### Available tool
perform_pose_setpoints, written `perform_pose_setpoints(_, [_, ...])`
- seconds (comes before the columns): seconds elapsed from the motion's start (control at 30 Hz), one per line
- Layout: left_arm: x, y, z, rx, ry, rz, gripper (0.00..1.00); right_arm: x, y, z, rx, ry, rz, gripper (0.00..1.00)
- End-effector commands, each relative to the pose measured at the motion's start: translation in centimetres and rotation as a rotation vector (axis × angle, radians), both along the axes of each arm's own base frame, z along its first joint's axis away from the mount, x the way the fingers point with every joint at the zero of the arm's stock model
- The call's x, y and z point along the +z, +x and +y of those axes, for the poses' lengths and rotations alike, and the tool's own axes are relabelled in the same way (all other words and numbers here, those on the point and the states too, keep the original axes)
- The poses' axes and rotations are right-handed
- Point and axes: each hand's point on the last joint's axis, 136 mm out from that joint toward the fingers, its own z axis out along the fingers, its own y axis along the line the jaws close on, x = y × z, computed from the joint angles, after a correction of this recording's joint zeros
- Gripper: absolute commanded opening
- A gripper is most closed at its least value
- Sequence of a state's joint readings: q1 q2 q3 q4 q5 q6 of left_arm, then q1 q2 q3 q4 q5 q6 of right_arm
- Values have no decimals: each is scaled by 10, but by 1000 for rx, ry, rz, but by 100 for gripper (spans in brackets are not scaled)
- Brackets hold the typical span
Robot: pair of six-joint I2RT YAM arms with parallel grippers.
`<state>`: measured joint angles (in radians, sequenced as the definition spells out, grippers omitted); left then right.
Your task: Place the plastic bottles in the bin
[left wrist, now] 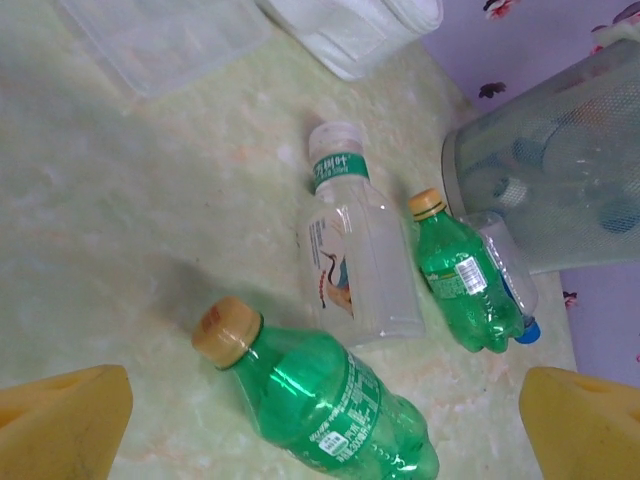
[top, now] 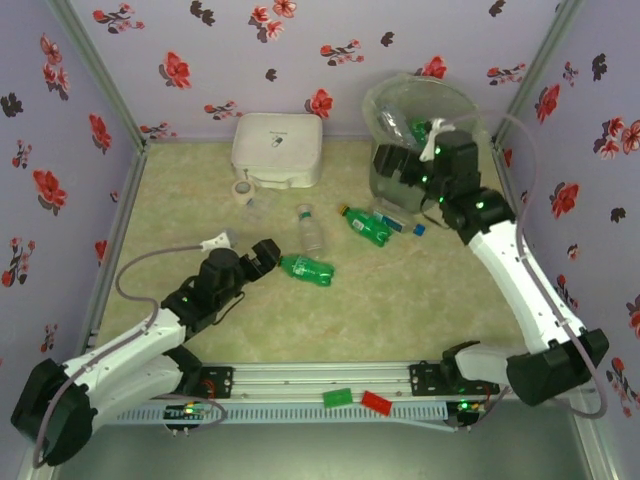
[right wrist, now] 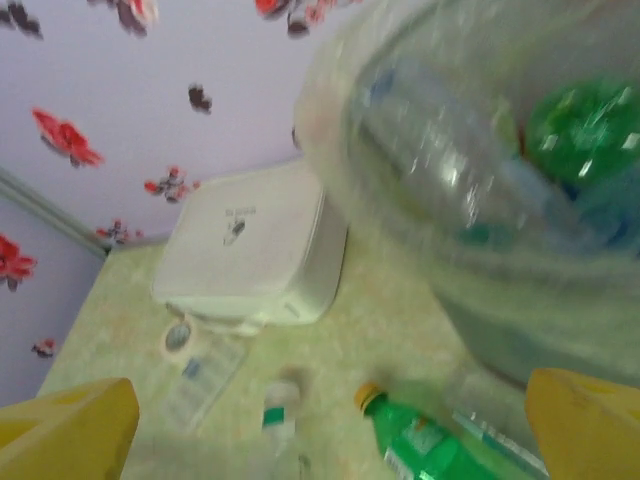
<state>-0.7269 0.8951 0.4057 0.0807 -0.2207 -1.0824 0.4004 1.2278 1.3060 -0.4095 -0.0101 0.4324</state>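
Observation:
Several plastic bottles lie on the table. The nearest green bottle (top: 307, 268) (left wrist: 320, 395) has a yellow cap and lies ahead of and below my open left gripper (top: 262, 256) (left wrist: 325, 428), untouched. Beyond it lie a clear bottle (top: 311, 230) (left wrist: 355, 255) (right wrist: 280, 415), a second green bottle (top: 366, 225) (left wrist: 462, 272) (right wrist: 420, 440) and a clear bottle with a blue cap (top: 402, 222) (left wrist: 512, 290). The bin (top: 425, 125) (left wrist: 560, 190) (right wrist: 480, 200) stands at the back right with bottles inside. My right gripper (top: 392, 168) (right wrist: 325, 430) hangs open and empty by the bin's left side.
A white rounded box (top: 278, 148) (right wrist: 250, 250) stands at the back wall, left of the bin. A small tape roll (top: 241, 190) (right wrist: 178, 338) lies in front of it. Flowered walls close the table on three sides.

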Motion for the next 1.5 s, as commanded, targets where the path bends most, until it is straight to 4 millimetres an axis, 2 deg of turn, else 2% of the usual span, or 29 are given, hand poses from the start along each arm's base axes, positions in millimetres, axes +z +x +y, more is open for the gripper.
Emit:
perform_pose_setpoints(0.0, [-4, 2, 3, 143, -54, 45, 100, -10, -12, 9, -30, 14, -42, 100])
perform_pose_setpoints(0.17, [-27, -5, -10, 222, -60, 157, 100, -59, -29, 14, -49, -66, 19, 100])
perform_pose_setpoints(0.3, [-35, -2, -24, 222, -78, 178, 100, -85, -36, 10, -67, -119, 76, 100])
perform_pose_setpoints(0.47, [-50, -1, -41, 226, -80, 236, 100, -110, -46, -7, -116, -227, 131, 100])
perform_pose_setpoints(0.57, [-61, -1, -48, 252, -83, 285, 100, -117, -51, -8, -113, -229, 138, 100])
perform_pose_setpoints(0.77, [-73, 2, -62, 252, -38, 345, 100, -118, -55, -17, -139, -249, 116, 100])
perform_pose_setpoints(0.97, [-91, 3, -72, 262, -8, 422, 96, -120, -56, -10, -63, -323, 114, 100])
perform_pose_setpoints(1.1, [-101, 2, -75, 257, 12, 449, 93, -123, -58, 4, 25, -322, 104, 100])
perform_pose_setpoints(1.3, [-114, -1, -69, 274, 49, 471, 85, -127, -55, -2, -38, -271, 100, 100])
perform_pose_setpoints(1.47, [-122, 0, -60, 288, 60, 466, 69, -132, -59, 10, 19, -217, 87, 100])
